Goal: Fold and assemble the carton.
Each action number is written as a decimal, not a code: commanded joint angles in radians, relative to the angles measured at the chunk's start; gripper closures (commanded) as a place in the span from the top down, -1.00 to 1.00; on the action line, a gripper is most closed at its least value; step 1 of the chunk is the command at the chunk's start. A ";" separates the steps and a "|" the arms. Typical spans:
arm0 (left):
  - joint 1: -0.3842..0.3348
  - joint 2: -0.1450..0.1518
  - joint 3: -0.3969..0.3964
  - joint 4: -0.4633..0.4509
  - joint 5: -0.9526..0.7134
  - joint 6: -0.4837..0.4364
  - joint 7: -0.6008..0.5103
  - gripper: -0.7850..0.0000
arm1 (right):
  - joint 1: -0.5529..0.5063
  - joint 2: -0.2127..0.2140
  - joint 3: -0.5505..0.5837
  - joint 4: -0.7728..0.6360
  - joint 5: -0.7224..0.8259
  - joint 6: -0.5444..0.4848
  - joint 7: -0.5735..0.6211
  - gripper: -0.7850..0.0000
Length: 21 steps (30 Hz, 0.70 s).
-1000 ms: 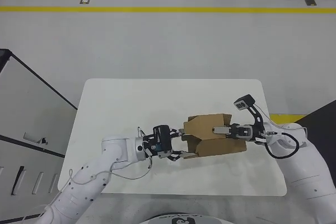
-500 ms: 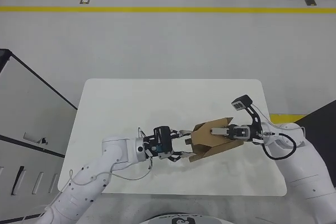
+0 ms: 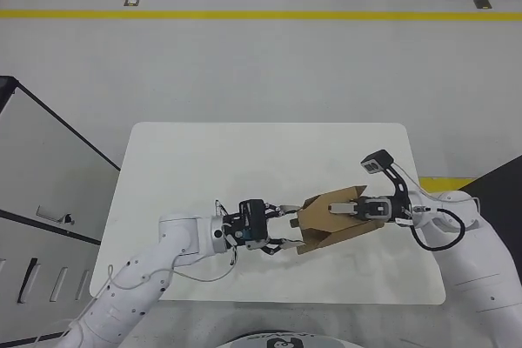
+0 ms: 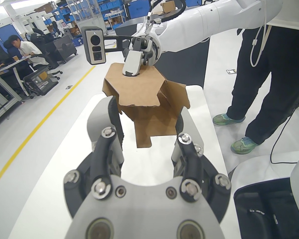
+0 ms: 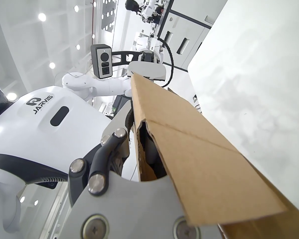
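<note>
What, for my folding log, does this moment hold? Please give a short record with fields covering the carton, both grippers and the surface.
carton: brown cardboard carton, partly folded, tilted, flaps loose at one end
right gripper: right gripper shut on the carton's top panel, at the end away from the loose flaps
left gripper: left gripper open at the flapped end, one finger at each side; contact unclear
surface: white table beneath the carton and both arms

The brown cardboard carton (image 3: 331,223) is held tilted and partly folded, flaps open, above the surface (image 3: 200,157).
</note>
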 commanded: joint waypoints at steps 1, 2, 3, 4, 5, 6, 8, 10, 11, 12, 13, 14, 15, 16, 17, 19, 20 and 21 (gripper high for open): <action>0.000 0.000 0.003 0.002 0.000 0.000 0.002 0.22 | -0.002 0.000 0.001 -0.002 0.011 -0.003 -0.003 -1.00; -0.001 0.000 0.005 0.002 0.000 -0.001 0.003 0.22 | -0.003 0.001 0.001 -0.004 0.014 -0.004 -0.004 -1.00; -0.002 0.000 0.007 0.003 0.000 -0.002 0.003 0.22 | -0.004 0.001 0.001 -0.004 0.015 -0.006 -0.006 -1.00; -0.003 0.000 0.010 0.003 0.001 -0.004 0.004 0.22 | -0.004 0.001 0.000 -0.006 0.018 -0.009 -0.009 -1.00; -0.003 -0.001 0.012 0.004 0.001 -0.004 0.004 0.22 | -0.005 0.001 -0.002 -0.006 0.020 -0.010 -0.010 -1.00; -0.004 -0.001 0.014 0.005 0.001 -0.005 0.004 0.23 | -0.006 0.000 -0.004 -0.008 0.023 -0.012 -0.012 -1.00; -0.006 -0.001 0.017 0.007 0.000 -0.004 0.005 0.22 | -0.006 -0.001 -0.009 -0.008 0.031 -0.013 -0.014 -1.00; -0.005 -0.002 0.018 0.015 -0.010 0.000 0.009 0.20 | -0.005 -0.001 -0.013 -0.008 0.041 -0.016 -0.016 -1.00; -0.004 -0.002 0.017 0.019 -0.019 0.003 0.014 0.17 | -0.005 -0.002 -0.014 -0.007 0.047 -0.017 -0.017 -1.00; -0.005 -0.002 0.016 0.022 -0.022 0.002 0.016 0.15 | -0.005 -0.002 -0.015 -0.008 0.053 -0.017 -0.017 -1.00; -0.005 -0.001 0.015 0.024 -0.024 0.000 0.018 0.14 | -0.005 -0.002 -0.015 -0.009 0.059 -0.017 -0.017 -1.00; -0.005 -0.001 0.013 0.026 -0.026 0.001 0.020 0.15 | -0.005 -0.002 -0.015 -0.012 0.067 -0.016 -0.016 -1.00; -0.004 -0.001 0.013 0.027 -0.029 0.001 0.022 0.14 | -0.005 -0.002 -0.014 -0.014 0.072 -0.015 -0.015 -1.00; -0.003 -0.001 0.012 0.027 -0.030 0.001 0.024 0.12 | -0.006 -0.002 -0.013 -0.014 0.077 -0.015 -0.015 -1.00; -0.003 0.000 0.012 0.027 -0.030 0.000 0.025 0.11 | -0.007 -0.002 -0.012 -0.015 0.082 -0.014 -0.014 -1.00; -0.003 0.000 0.012 0.028 -0.033 0.001 0.028 0.10 | -0.008 -0.002 -0.010 -0.018 0.090 -0.013 -0.013 -1.00; -0.002 0.000 0.012 0.028 -0.035 0.000 0.030 0.10 | -0.009 -0.002 -0.009 -0.019 0.092 -0.013 -0.013 -1.00; -0.002 0.000 0.012 0.030 -0.038 0.001 0.033 0.11 | -0.010 -0.002 -0.009 -0.021 0.093 -0.011 -0.011 -1.00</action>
